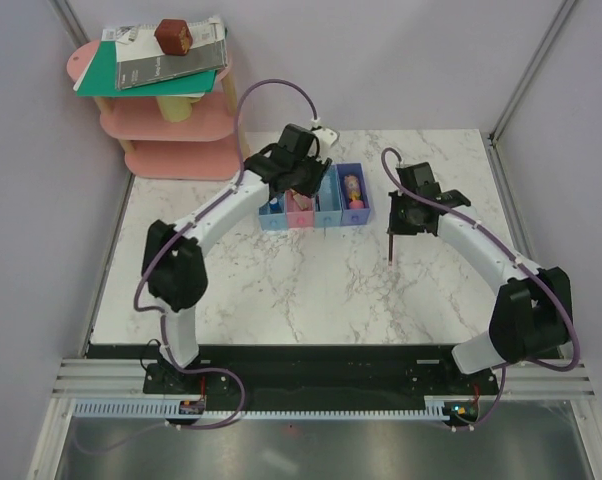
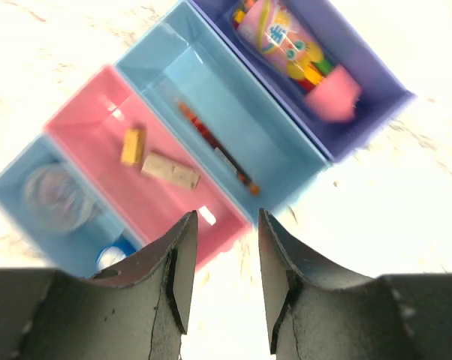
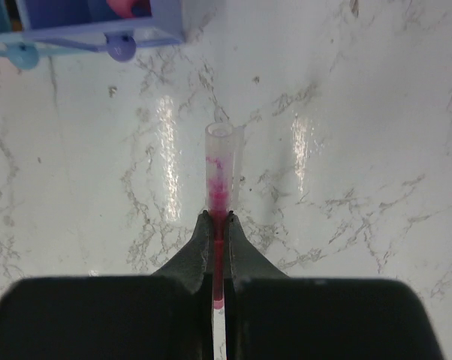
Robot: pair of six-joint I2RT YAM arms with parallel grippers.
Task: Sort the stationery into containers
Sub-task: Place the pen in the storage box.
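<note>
The row of four joined bins stands at the table's far middle. In the left wrist view the light blue bin holds a round clear piece and a small blue cylinder. The pink bin holds two tan erasers. The blue bin holds a red pen. The purple-blue bin holds the pink-yellow tube. My left gripper is open and empty just above the bins' near edge. My right gripper is shut on a second red pen, which hangs over the table right of the bins.
A pink tiered shelf with green and grey books and a brown cube stands at the far left, on the marble. The purple-blue bin's corner shows at the top left of the right wrist view.
</note>
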